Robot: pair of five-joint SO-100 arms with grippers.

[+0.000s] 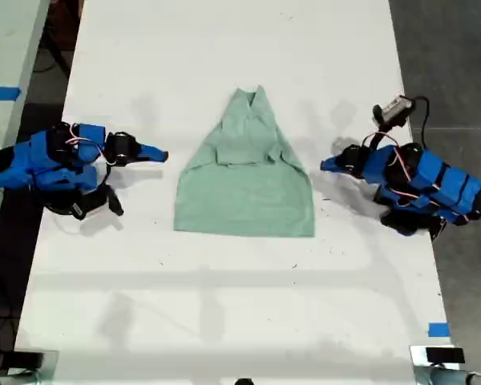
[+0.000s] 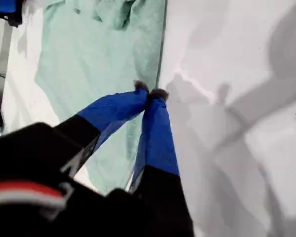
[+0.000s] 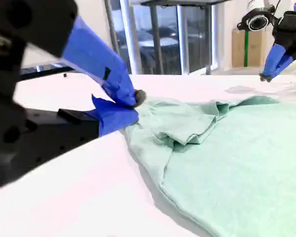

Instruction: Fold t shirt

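The pale green t shirt [image 1: 244, 180] lies flat mid-table, neck toward the exterior view's top, both sleeves folded in over the chest, hem wide below. My first gripper [image 1: 327, 166] is on the arm at the exterior view's right. It is shut and empty, just beside the shirt's side edge. In the first wrist view its fingertips [image 2: 150, 92] meet over the line between the t shirt [image 2: 89, 64] and bare table. My second gripper [image 1: 159, 154], on the exterior view's left, is shut and empty, apart from the shirt. In the second wrist view its tips [image 3: 134, 98] close beside the t shirt [image 3: 237, 153].
The white table [image 1: 224, 305] has edges close behind both arm bases. Blue tape marks [image 1: 438, 330] sit near its lower right corner in the exterior view. A second pale surface with blue tape [image 1: 0, 94] stands at that view's left. Dark floor lies to its right.
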